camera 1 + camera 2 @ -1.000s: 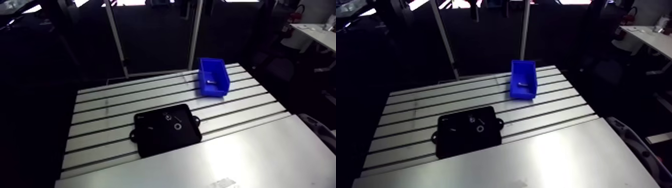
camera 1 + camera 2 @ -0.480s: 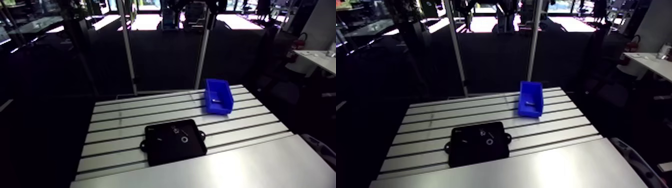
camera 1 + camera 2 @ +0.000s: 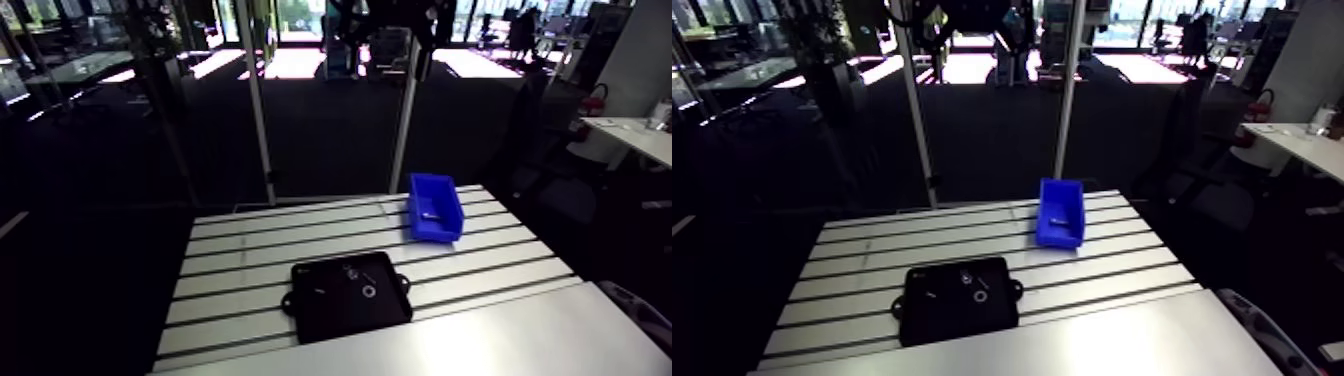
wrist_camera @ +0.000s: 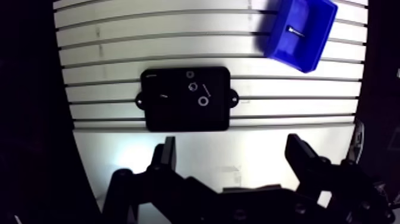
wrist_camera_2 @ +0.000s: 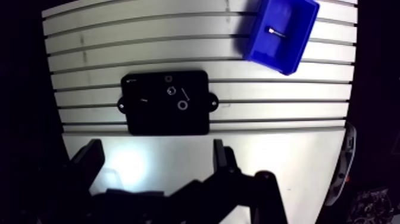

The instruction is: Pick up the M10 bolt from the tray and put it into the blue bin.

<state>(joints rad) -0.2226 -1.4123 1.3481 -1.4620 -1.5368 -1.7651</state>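
My jaws stood spread wide with nothing between them, hanging high over the bench (image 4: 297, 101) and touching none of the things on it.

Straight ahead of the jaws, well below, lay the black tray (image 4: 184, 119). It held only small pieces: a ring-shaped washer (image 4: 203, 100), a nut (image 4: 192, 87), another little ring (image 4: 189, 74) and a thin sliver or two that I could not name from this height. I saw nothing there that I would call a stout bolt.

Further ahead of the jaws and off to one side, well apart from the tray, sat the blue bin (image 4: 277, 47). A single metal bolt (image 4: 296, 31) lay on its floor, on its side. I could not read its size, but I judged it to be the M10 bolt.

So, as I read it, the pick and the drop were both done: the bolt was in the bin, the tray was without it, and my jaws were free. I judged that nothing was left of the task.
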